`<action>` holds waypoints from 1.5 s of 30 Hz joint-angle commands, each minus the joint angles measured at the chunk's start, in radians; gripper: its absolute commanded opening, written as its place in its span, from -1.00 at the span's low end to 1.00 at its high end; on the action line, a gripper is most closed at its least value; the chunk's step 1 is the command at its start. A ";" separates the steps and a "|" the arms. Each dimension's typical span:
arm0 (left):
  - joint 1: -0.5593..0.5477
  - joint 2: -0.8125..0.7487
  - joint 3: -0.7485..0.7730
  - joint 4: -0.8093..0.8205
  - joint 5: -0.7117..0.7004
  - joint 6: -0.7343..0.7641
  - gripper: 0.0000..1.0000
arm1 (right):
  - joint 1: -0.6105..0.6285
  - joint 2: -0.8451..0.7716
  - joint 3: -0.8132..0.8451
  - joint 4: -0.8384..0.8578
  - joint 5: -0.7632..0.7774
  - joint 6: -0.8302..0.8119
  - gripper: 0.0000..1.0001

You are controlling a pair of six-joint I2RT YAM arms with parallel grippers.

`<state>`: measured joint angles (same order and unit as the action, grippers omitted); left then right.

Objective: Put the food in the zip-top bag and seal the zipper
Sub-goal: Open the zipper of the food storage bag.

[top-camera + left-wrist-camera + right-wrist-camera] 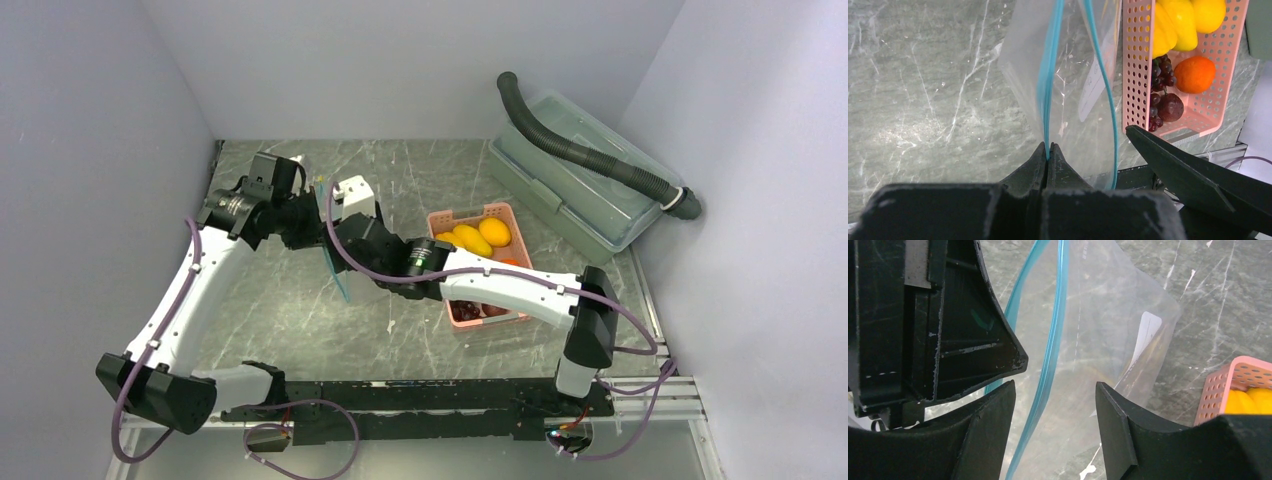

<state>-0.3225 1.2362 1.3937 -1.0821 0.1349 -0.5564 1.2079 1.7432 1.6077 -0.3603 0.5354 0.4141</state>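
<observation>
Under right arm, pink basket half hidden; zip-top bag edge-on.

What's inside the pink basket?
Yellow fruits, an orange, purple grapes and a dark round fruit lie in the pink basket. From above, the right arm covers its middle.

The table is covered by a fixed camera set high behind the arm bases and tilted down toward the far wall, far enough off that both arms are framed whole. The wrist views are taken at very close range along the fingers of the left gripper and the right gripper, looking down onto the table top. The zip-top bag and the pink basket are shared by all three views.
</observation>
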 commanded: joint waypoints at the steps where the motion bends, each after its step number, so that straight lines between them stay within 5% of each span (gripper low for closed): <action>1: -0.011 -0.042 0.035 -0.015 0.021 0.026 -1.00 | 0.002 0.028 0.087 -0.011 0.102 -0.006 0.23; 15: -0.037 -0.063 0.061 -0.069 -0.021 0.046 -1.00 | 0.001 0.065 0.134 -0.061 0.225 -0.046 -0.17; 24: -0.065 -0.057 0.106 -0.119 -0.071 0.072 -1.00 | -0.013 0.056 0.134 -0.066 0.231 -0.058 -1.00; 33: -0.065 -0.040 0.174 -0.174 -0.281 0.090 -1.00 | -0.061 0.002 0.029 -0.047 0.174 -0.014 -1.00; 45: -0.065 0.010 0.211 -0.164 -0.345 0.154 -1.00 | -0.161 -0.082 -0.184 0.034 0.019 0.087 -1.00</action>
<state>-0.3878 1.2327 1.5715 -1.2552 -0.1505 -0.4438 1.0756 1.7077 1.4731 -0.3714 0.6170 0.4488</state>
